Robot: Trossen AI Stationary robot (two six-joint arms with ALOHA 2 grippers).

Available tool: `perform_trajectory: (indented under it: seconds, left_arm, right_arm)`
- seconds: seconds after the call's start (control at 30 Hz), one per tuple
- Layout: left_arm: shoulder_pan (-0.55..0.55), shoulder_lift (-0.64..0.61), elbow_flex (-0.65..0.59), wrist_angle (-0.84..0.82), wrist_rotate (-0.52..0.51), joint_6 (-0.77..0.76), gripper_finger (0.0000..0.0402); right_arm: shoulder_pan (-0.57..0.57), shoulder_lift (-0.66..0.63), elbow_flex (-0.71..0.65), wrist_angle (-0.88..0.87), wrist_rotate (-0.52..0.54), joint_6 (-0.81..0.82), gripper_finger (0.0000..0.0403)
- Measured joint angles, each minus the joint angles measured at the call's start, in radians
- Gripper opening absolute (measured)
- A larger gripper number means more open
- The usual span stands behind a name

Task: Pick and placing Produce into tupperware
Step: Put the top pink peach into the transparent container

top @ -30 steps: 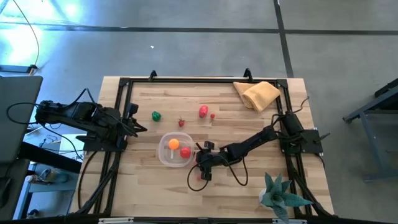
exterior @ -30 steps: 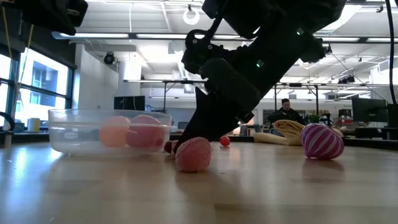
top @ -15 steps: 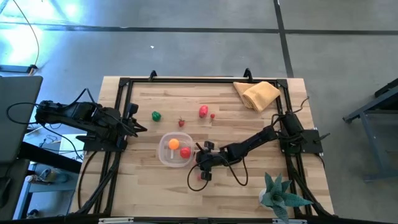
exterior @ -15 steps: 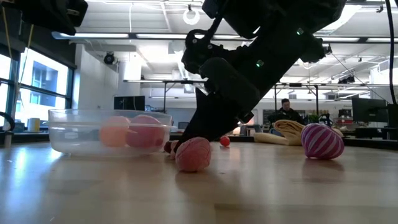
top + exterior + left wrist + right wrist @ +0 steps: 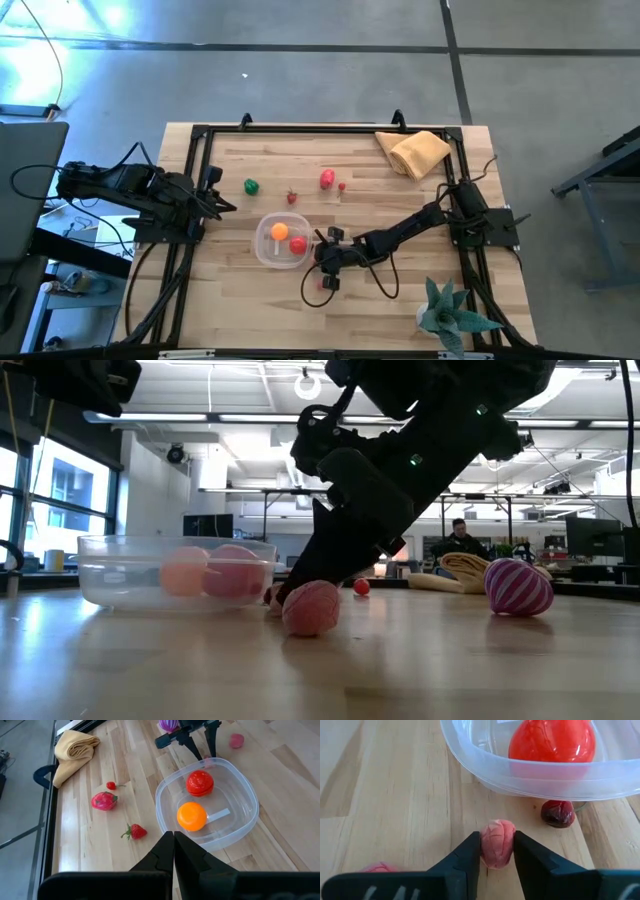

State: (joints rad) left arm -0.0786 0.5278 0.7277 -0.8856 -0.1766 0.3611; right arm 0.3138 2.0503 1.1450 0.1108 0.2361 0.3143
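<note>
Right gripper down on table beside tupperware, fingers pinching small pink fruit squarely between them; left gripper shut, parked near table's left edge.

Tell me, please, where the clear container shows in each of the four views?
High view: the container sits near the table's middle.
Low view: at the left, standing on the table.
Left wrist view: right of centre.
Right wrist view: across the top, beyond the pink fruit.
Shared landmark: the red fruit inside it, seen in all four views.
</note>
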Motion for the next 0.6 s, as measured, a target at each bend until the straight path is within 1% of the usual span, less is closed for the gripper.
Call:
perform_trajectory:
  seconds: [0.13, 0.27, 0.43, 0.6]
  left_arm:
    - [0.0, 0.0, 0.0, 0.0, 0.0, 0.0, 0.0003]
    - [0.0, 0.0, 0.0, 0.0, 0.0, 0.0, 0.0003]
    - [0.0, 0.0, 0.0, 0.0, 0.0, 0.0, 0.0003]
    - [0.0, 0.0, 0.0, 0.0, 0.0, 0.0, 0.0003]
  right_arm:
    - [0.0, -0.029, 0.0, -0.004, 0.009, -0.005, 0.0094]
    - [0.003, -0.084, 0.0, -0.039, 0.046, -0.023, 0.0094]
    - [0.002, -0.154, 0.002, -0.047, 0.055, -0.061, 0.0094]
    - [-0.034, -0.163, 0.089, -0.119, 0.056, -0.139, 0.0094]
